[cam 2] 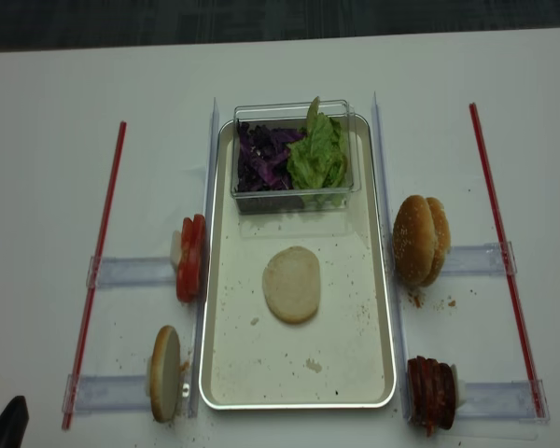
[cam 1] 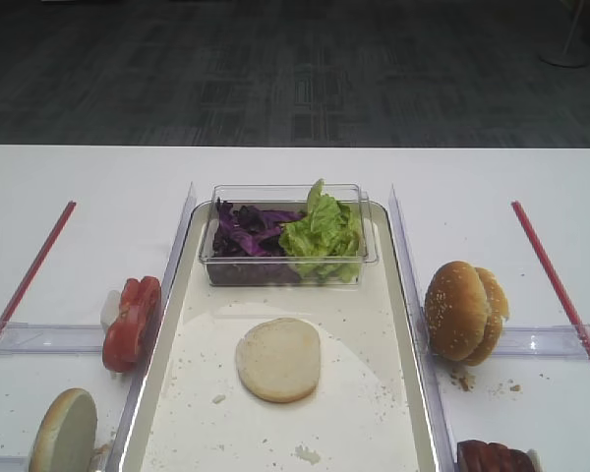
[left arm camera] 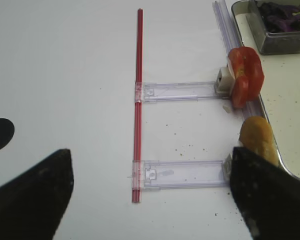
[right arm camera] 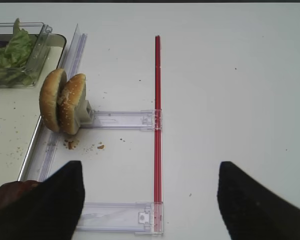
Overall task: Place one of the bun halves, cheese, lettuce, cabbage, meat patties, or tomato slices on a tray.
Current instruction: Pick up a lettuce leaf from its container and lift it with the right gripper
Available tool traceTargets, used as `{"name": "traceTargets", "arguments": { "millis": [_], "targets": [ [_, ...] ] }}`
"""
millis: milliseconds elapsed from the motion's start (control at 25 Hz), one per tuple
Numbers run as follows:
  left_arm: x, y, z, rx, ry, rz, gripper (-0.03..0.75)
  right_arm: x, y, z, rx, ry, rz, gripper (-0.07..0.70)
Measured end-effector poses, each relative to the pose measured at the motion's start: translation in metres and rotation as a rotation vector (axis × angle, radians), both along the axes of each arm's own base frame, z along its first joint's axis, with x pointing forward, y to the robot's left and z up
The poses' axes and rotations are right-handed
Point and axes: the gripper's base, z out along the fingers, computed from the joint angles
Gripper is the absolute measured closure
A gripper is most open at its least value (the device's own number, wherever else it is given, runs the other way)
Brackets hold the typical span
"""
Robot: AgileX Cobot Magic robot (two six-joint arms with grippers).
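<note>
Lying flat on the tray [cam 1: 167, 393], a pale bun half [cam 1: 278, 359] sits before the tub of cabbage [cam 1: 248, 228] and lettuce [cam 1: 323, 231], while the wrist views show the right claw [right arm camera: 150, 200] and left claw [left arm camera: 150, 192] spread wide, holding nothing above the surface [right arm camera: 230, 90].

Tray [cam 2: 373, 308] at centre, fillings racked on both sides.
We see one pale bun disc [cam 2: 291, 284] lying flat mid-tray, a clear tub [cam 2: 294, 196] at 12 o'clock holding cabbage [cam 2: 259, 159] and lettuce [cam 2: 319, 155]. Tomato slices [cam 2: 189, 258] stand at 9 o'clock, another bun half [cam 2: 163, 385] at 8, seeded buns [cam 2: 418, 240] at 3, patties [cam 2: 431, 393] at 5.
</note>
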Motion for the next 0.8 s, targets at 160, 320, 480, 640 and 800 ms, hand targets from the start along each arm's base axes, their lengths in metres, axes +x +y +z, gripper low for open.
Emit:
{"name": "traceTargets", "arguments": {
  "millis": [160, 320, 480, 640, 800],
  "targets": [
    [0.0, 0.0, 0.0, 0.0, 0.0, 0.0, 0.139, 0.0, 0.0, 0.0, 0.0, 0.0, 0.0, 0.061],
    [0.0, 0.0, 0.0, 0.0, 0.0, 0.0, 0.139, 0.0, 0.0, 0.0, 0.0, 0.0, 0.0, 0.061],
    [0.0, 0.0, 0.0, 0.0, 0.0, 0.0, 0.139, 0.0, 0.0, 0.0, 0.005, 0.0, 0.003, 0.061],
    [0.0, 0.0, 0.0, 0.0, 0.0, 0.0, 0.139, 0.0, 0.001, 0.0, 0.007, 0.0, 0.004, 0.061],
    [0.0, 0.0, 0.0, 0.0, 0.0, 0.0, 0.139, 0.011, 0.001, 0.0, 0.022, 0.08, 0.011, 0.06]
  ]
}}
